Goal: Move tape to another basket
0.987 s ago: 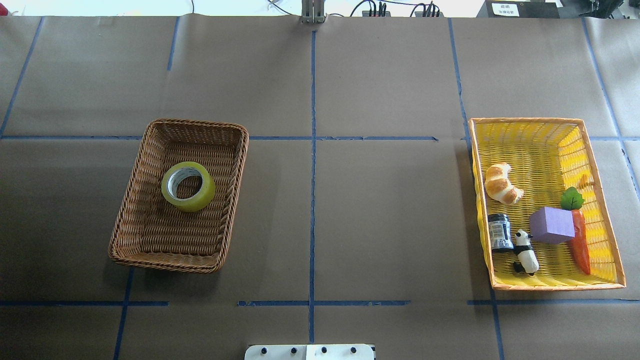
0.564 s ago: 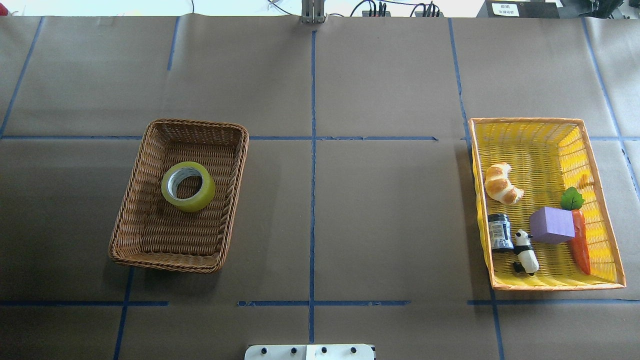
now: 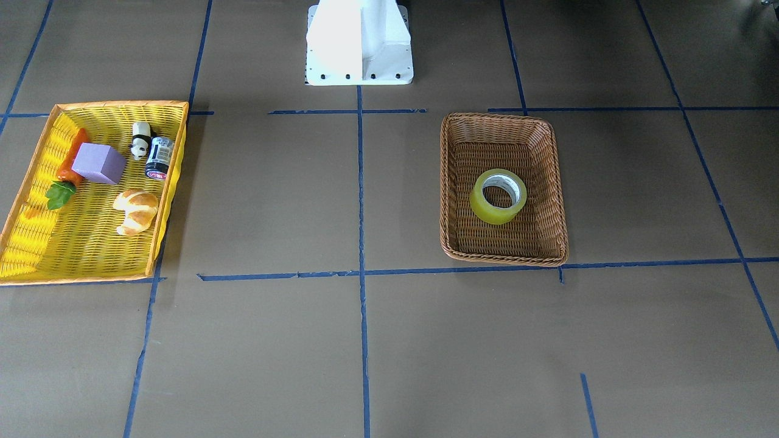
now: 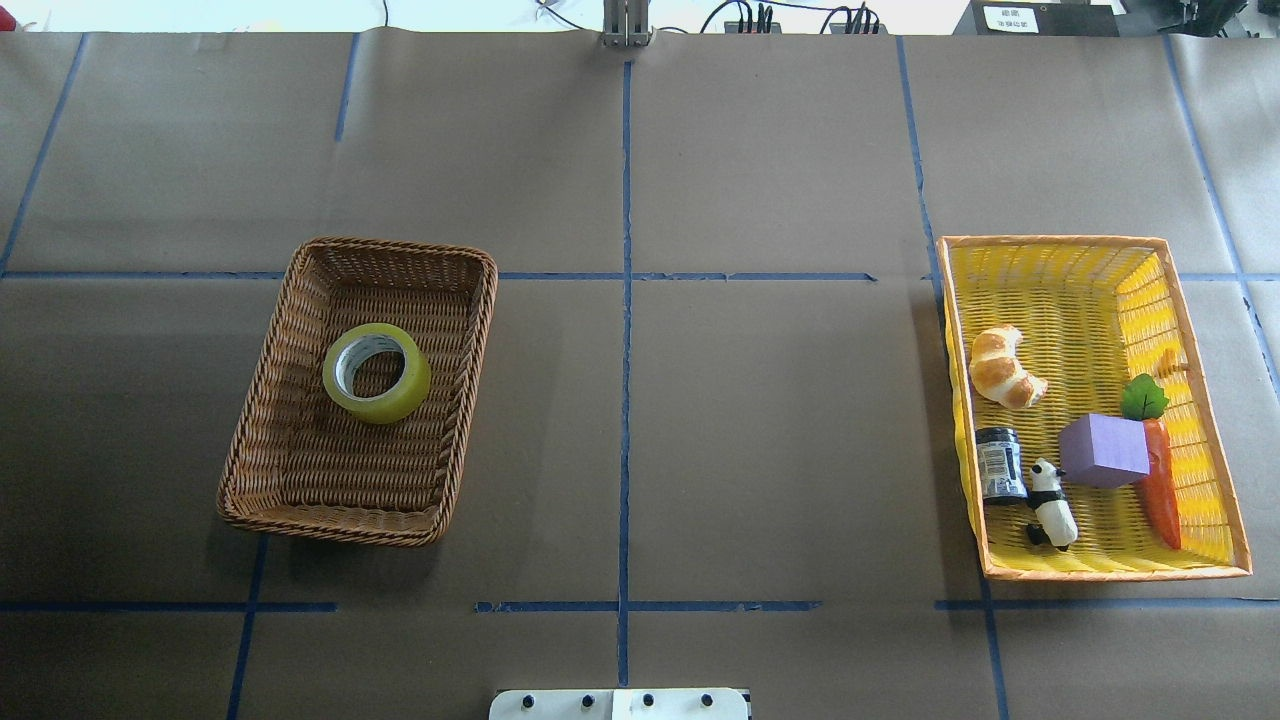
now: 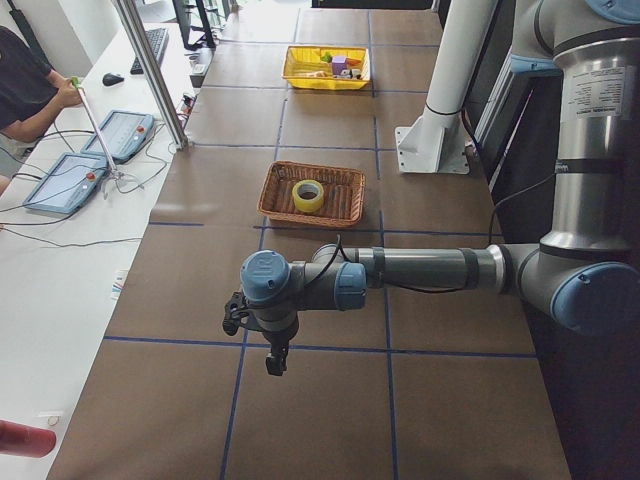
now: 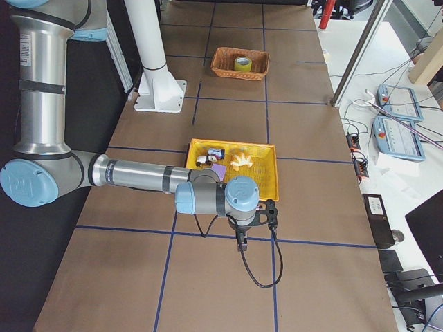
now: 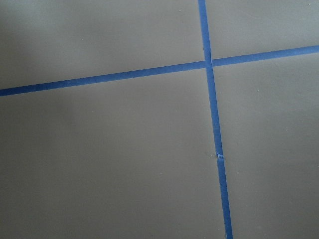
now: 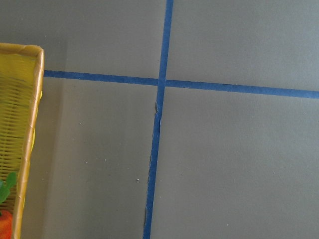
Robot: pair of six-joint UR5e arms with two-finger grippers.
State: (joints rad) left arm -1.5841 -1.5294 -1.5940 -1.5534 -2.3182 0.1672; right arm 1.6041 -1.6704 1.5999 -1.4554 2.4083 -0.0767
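Both arms hang over the desk [image 4: 760,450], the left end effector [image 5: 272,362] toward its left end and the right end effector [image 6: 241,243] near the yellow basket [image 4: 1050,241]. Both are wide open. Well apart from both, the tape [image 4: 377,373] lies flat inside the wicker basket [image 4: 330,460], so the move looks done; the risk is an arm sweeping in low and clipping a rim, or a needless re-grasp undoing the placement.

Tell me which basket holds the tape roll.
The brown wicker basket: the tape lies inside it. The yellow basket has none.
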